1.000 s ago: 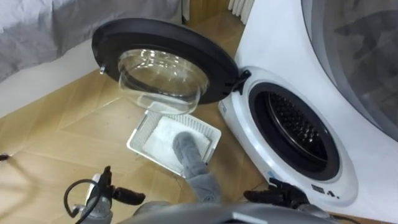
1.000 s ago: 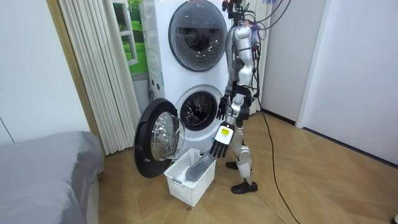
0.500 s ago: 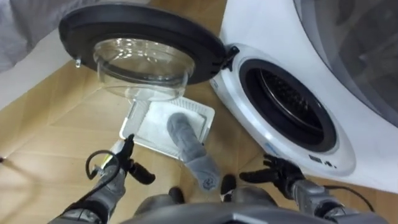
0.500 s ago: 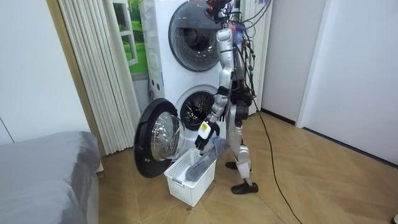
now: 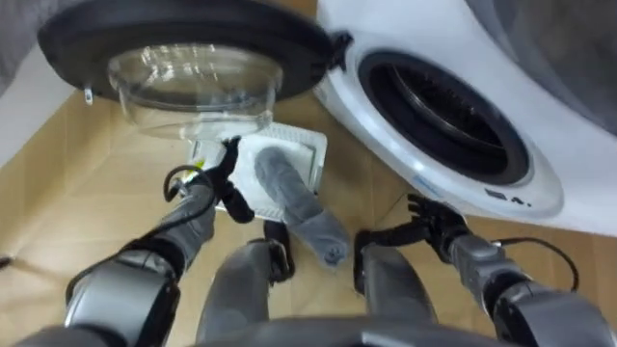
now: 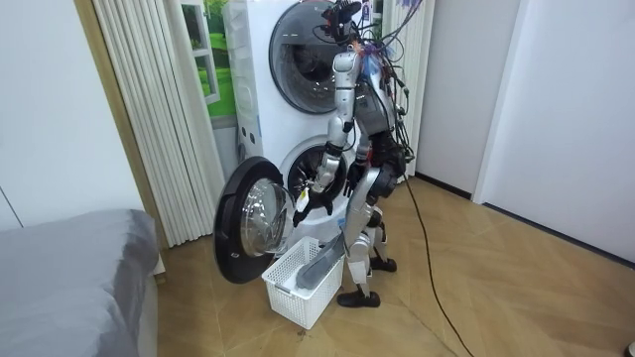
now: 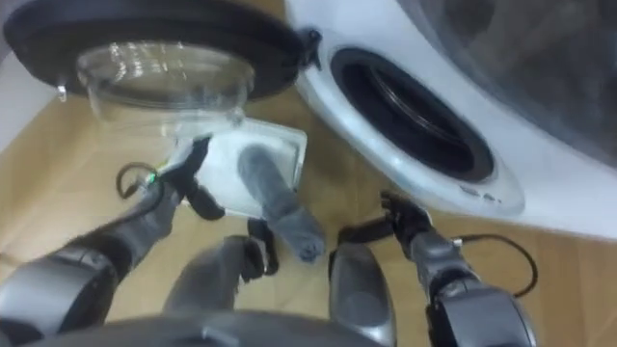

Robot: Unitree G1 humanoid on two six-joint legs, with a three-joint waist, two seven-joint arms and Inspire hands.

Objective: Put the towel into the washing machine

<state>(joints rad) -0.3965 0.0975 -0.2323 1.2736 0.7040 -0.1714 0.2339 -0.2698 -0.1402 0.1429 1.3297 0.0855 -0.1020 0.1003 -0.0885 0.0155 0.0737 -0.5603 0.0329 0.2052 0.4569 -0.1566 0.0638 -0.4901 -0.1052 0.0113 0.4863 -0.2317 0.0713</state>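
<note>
A grey rolled towel [image 5: 289, 198] [image 7: 275, 198] lies in a white basket [image 5: 313, 149] [image 6: 298, 293] on the floor, one end hanging over the near rim. My left hand [image 5: 220, 183] [image 7: 188, 178] hovers at the basket's left edge, fingers spread, just left of the towel and holding nothing. My right hand [image 5: 434, 226] [image 7: 405, 222] is open and empty below the washing machine's drum opening [image 5: 443, 106]. In the room view I stand bent forward over the basket, knees flexed.
The machine's round door [image 5: 183, 48] [image 6: 253, 223] stands open, overhanging the basket's far side. A second machine [image 6: 313, 45] is stacked above. A grey bed [image 6: 69, 278] and a pleated curtain [image 6: 149, 119] are at the room view's left. Wood floor [image 6: 476, 297] lies behind me.
I have bent forward and lowered, so the eye views shifted. My left hand came forward to the basket's left edge; my right hand moved forward and slightly down near the machine's front.
</note>
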